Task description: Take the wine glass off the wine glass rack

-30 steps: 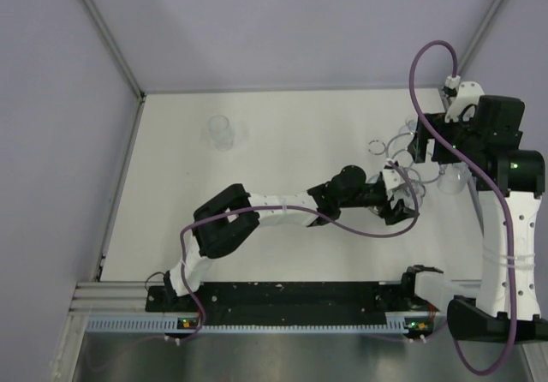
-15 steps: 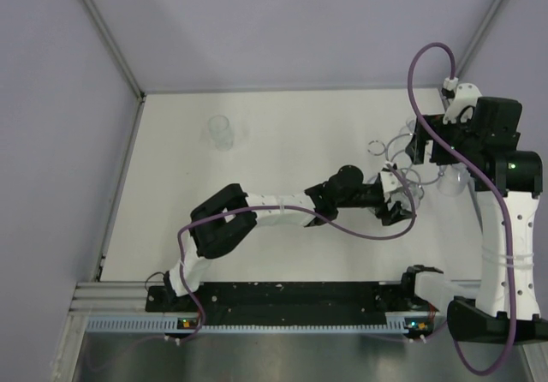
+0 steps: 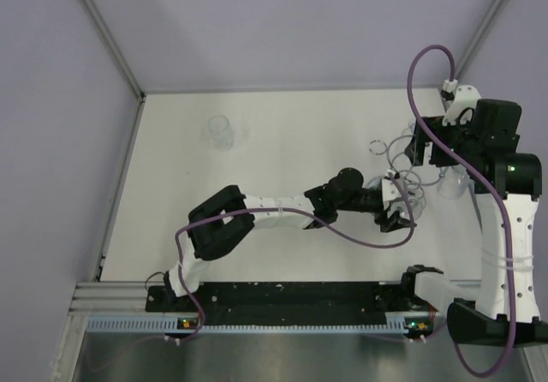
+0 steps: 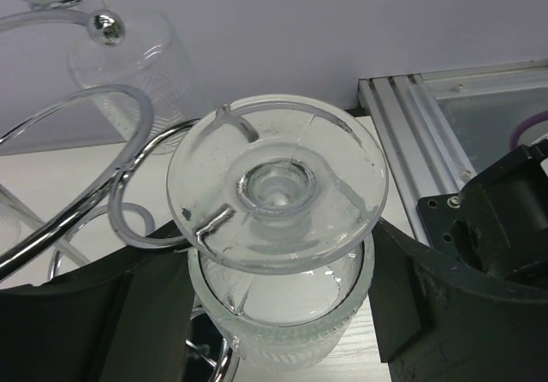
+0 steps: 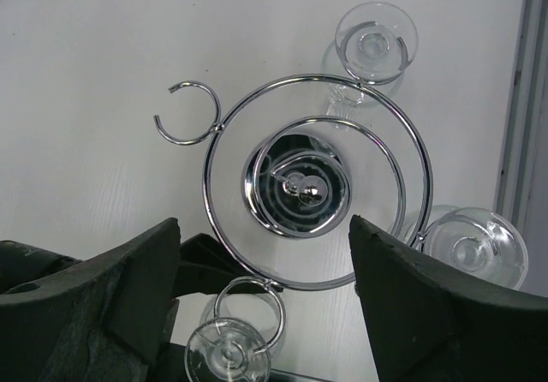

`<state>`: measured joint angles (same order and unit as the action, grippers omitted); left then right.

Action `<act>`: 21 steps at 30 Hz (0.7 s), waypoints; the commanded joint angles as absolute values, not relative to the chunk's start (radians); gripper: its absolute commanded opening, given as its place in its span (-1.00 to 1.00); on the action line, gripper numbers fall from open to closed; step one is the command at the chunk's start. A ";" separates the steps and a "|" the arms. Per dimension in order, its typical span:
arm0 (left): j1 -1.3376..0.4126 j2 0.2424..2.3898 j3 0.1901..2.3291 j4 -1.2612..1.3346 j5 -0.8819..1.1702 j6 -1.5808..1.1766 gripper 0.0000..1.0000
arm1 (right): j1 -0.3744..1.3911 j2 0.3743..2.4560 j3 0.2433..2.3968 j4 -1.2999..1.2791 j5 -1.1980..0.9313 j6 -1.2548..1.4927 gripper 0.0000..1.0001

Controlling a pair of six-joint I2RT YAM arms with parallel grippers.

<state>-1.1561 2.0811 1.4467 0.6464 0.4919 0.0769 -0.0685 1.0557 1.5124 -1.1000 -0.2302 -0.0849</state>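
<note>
White tabletop [image 3: 282,142], lavender walls [image 3: 300,31], aluminium rail [image 3: 111,295] along the bottom edge. Wine glass rack [image 3: 396,155] sits right of centre in the top view. Left jaws clamped on inverted wine glass [image 4: 276,189] beside the rack; right jaws apart above the rack. Another glass [image 3: 221,131] upper left.

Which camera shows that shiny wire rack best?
The right wrist view: it looks straight down on the rack, showing rings, stem and base. The top view shows it tiny; the left wrist view catches only a few curved wires beside a wine glass.
</note>
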 commanded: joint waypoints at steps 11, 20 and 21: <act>-1.174 1.982 1.394 0.675 0.577 0.005 -1.00 | -0.074 1.023 1.522 -1.071 -0.235 -0.083 0.57; -1.169 1.899 1.316 0.664 0.594 0.003 -1.00 | -0.074 1.046 1.542 -1.066 -0.259 -0.095 0.57; -1.164 1.887 1.304 0.652 0.603 0.008 -1.00 | -0.074 1.052 1.546 -1.063 -0.268 -0.098 0.57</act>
<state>-1.1675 2.0178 1.3220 0.5938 0.5652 0.0147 -0.0685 1.0428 1.5124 -1.1000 -0.2375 -0.0856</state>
